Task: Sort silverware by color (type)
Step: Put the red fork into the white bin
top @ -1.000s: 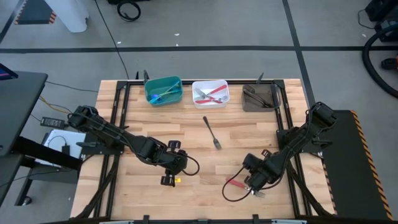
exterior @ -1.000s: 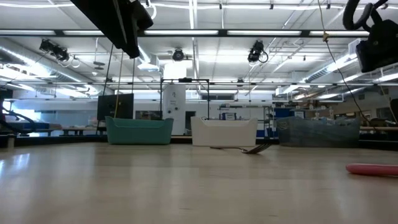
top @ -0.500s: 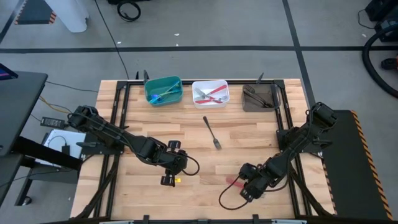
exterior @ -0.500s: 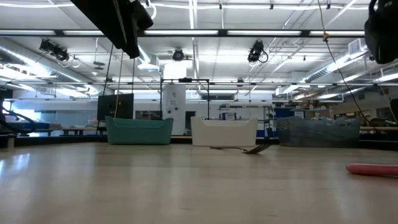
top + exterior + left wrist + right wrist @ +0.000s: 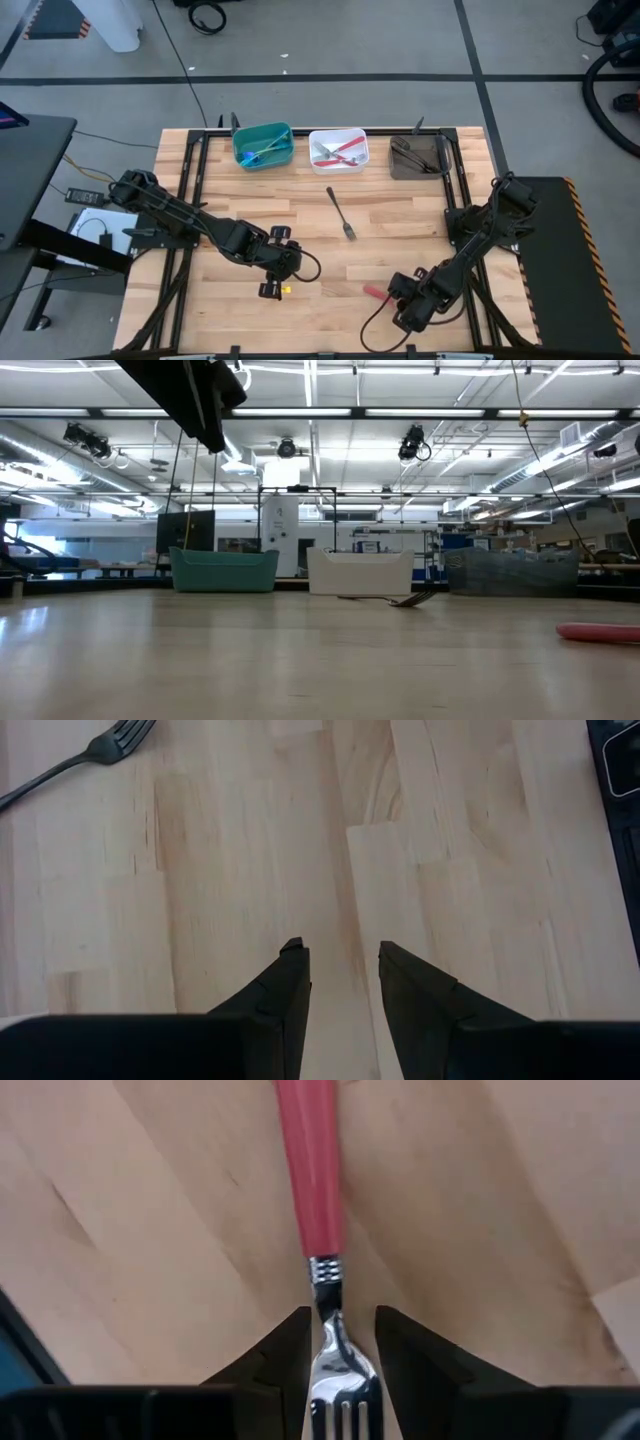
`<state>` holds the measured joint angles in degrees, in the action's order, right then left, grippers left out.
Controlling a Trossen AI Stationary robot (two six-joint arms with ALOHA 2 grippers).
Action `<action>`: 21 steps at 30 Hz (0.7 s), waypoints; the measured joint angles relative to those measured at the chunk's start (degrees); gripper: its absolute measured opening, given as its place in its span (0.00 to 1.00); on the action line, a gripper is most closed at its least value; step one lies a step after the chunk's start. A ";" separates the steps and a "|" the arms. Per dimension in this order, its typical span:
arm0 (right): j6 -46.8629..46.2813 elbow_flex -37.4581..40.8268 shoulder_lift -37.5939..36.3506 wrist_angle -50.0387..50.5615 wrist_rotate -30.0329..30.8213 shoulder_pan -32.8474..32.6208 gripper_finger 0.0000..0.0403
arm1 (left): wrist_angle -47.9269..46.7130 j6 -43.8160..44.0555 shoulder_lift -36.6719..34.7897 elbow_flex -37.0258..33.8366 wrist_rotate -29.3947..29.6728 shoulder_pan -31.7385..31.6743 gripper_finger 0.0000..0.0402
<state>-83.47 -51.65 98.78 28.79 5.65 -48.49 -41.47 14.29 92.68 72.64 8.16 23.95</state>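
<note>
A red-handled fork lies flat on the wood near the table's front right; its handle also shows in the low view. My right gripper points down over the fork's silver tine end, open, with a finger on either side of the tines. My left gripper hangs open above bare wood at the front left of centre, its fingers holding nothing. A dark fork lies flat at the table's middle. My right gripper comes from above with its fingers along either side of the red fork's neck and tines. The fork lies flat on the table. Whether the fingers touch the fork, I cannot tell.
Three bins stand along the far edge: teal, white with red forks in it, and brown. A small yellow piece lies by my left gripper. Bare wood spreads between the arms.
My right gripper has moved toward the table's near edge and down, tipping steeper, and has left the low view. It now stands over the red fork's tine end. The red fork has stayed in place on the table.
</note>
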 joint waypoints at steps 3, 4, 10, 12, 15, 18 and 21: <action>0.11 -0.32 1.91 -0.19 -0.09 -0.20 0.31 | 0.10 0.00 0.00 0.01 0.00 -0.05 0.30; 0.11 -0.32 2.35 0.13 -0.09 -0.20 0.31 | 0.09 0.00 0.00 0.02 0.00 -0.05 0.30; -5.38 -0.61 3.15 3.58 2.78 0.12 0.31 | 0.32 0.02 0.00 0.02 0.00 -0.02 0.30; -6.16 -0.62 3.18 4.53 3.76 0.52 0.30 | 0.54 0.02 0.00 0.02 0.01 -0.05 0.30; -6.67 -0.60 3.22 6.05 5.07 1.48 0.29 | 0.92 -0.01 0.00 0.02 0.02 -0.02 0.30; -7.16 -0.60 3.22 8.19 5.45 2.76 0.26 | 1.05 -0.02 0.00 0.02 0.02 -0.04 0.30; -7.91 -0.60 3.22 10.01 5.43 3.95 0.23 | 1.04 -0.02 0.00 0.02 0.02 -0.05 0.30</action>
<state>-91.37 -52.25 102.00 38.80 11.09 -44.54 -40.43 14.26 92.68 72.66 8.19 23.90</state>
